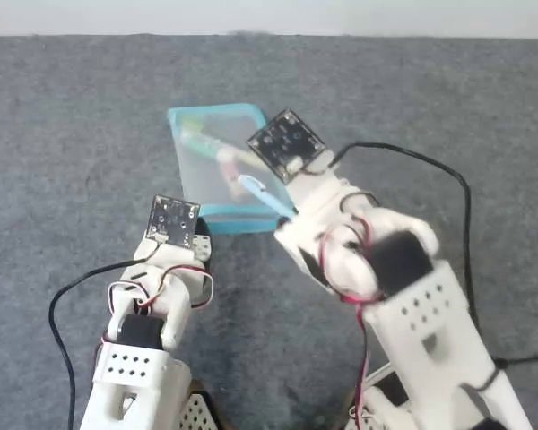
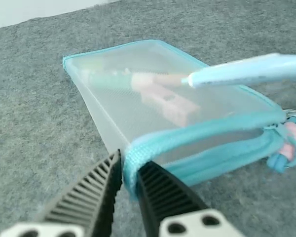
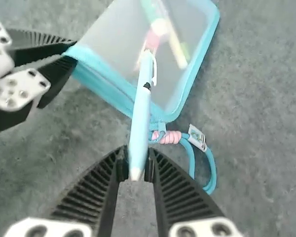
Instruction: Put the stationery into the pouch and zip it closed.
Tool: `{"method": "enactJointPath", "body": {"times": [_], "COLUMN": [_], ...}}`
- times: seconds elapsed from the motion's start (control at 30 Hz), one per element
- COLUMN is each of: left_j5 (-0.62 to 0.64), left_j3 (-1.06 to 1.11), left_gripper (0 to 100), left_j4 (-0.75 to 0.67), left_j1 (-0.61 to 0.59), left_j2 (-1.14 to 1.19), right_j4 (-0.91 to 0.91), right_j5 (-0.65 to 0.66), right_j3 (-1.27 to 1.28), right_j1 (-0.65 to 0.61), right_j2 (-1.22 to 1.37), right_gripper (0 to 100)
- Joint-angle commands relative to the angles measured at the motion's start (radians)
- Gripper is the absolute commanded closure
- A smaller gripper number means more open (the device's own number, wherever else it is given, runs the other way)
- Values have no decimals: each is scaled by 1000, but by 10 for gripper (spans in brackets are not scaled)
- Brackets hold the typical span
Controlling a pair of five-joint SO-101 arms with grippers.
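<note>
Translucent turquoise-trimmed zip pouch [image 1: 206, 170] toward grey felt worktop's [image 1: 72, 134] far edge, left tool [image 2: 128, 165] clamped on its near zip corner, right tool [image 3: 135, 158] gripping light-blue pen [image 3: 140, 123], tip over pouch, pull tag [image 3: 197, 137] print unreadable.

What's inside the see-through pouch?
Through the wall of the pouch, a green pen and a pink thing show. The wall blurs them, so what the pink one is cannot be told.

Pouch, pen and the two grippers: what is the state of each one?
pouch, mouth looks open, stationery inside
blue pen, held, tip over the pouch
left gripper, shut on the pouch's zip edge
right gripper, shut on the blue pen
</note>
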Motion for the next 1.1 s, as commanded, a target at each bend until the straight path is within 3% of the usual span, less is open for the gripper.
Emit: {"method": "enactJointPath", "body": {"times": [0.0, 0.27, 0.47, 0.73, 0.9, 1.07], "left_j5": [12, 12, 11, 11, 11, 11], "left_j3": [-24, -21, -21, -21, -21, -21], "left_gripper": [987, 987, 987, 987, 987, 987], "left_j4": [-37, -35, -35, -35, -35, -35], "left_j1": [5, 6, 2, 0, 3, 2], "left_j2": [-14, -14, -12, -12, -12, -12], "right_j4": [76, 102, -31, -157, -133, -102], "right_j5": [69, 267, 377, 502, 540, 542], "right_j3": [21, 230, 367, 476, 476, 476], "right_j1": [35, 591, 848, 918, 915, 782], "right_j2": [-84, -48, 102, 232, 257, 259], "right_gripper": [992, 992, 992, 988, 870, 851]}}
